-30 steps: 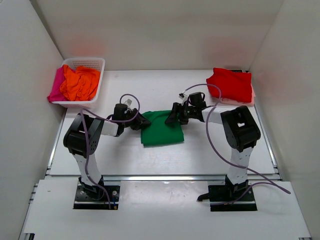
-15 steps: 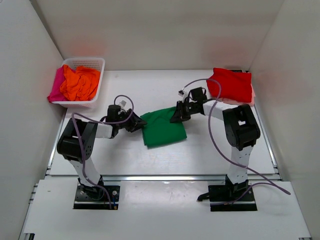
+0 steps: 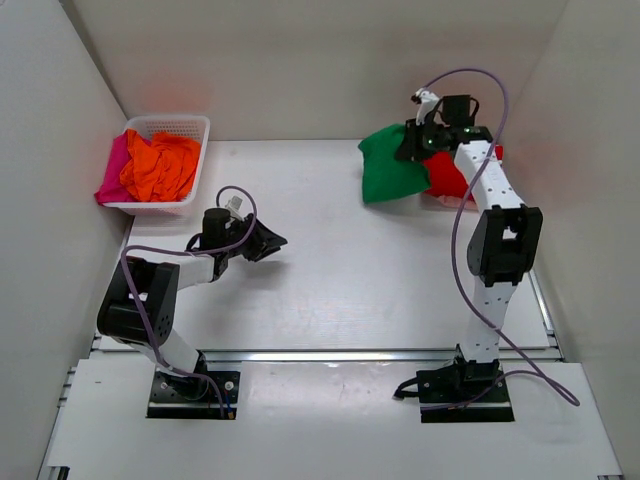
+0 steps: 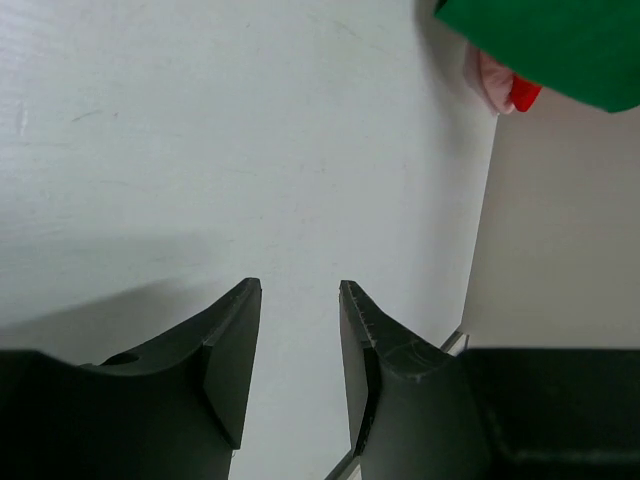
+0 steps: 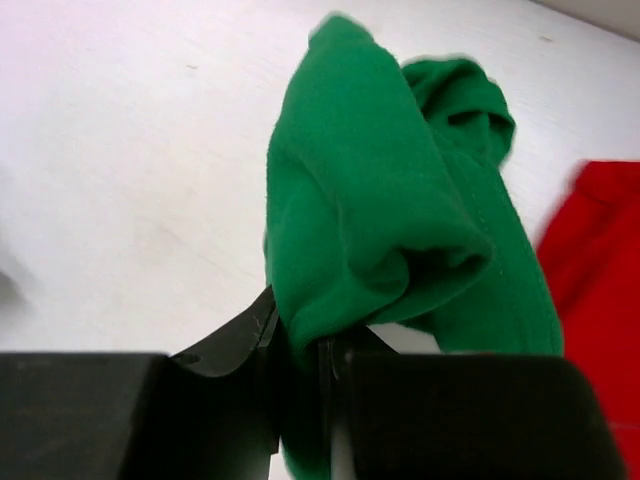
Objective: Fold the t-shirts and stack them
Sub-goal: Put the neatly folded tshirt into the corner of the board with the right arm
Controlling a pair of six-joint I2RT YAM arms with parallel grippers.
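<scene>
Holding the green t-shirt [image 3: 386,170] bunched and hanging at the far right, the right fingers [image 5: 245,335] are pinched nearly closed on a thick fold of it, with the arm stretched toward the far wall. The shirt dangles over the left edge of the red t-shirt [image 3: 452,180], which lies on a pale pink folded shirt in the far right corner; cannot tell if green touches red. Left fingers [image 4: 235,330] are about half open and empty, low over bare tabletop at near left, well apart from all the shirts. Orange t-shirt [image 3: 160,165] and magenta-pink t-shirt [image 3: 112,180] sit crumpled in the white lattice basket [image 3: 192,124] at far left, pink spilling over its left rim. Judged step: setting green onto the red one. Risks: the single bunched pinch means green likely lands as a wad, not a flat fold. It also hangs left of red's middle, so a release here could leave it half off the stack. Dragging it across could rumple or shift the red shirt.
</scene>
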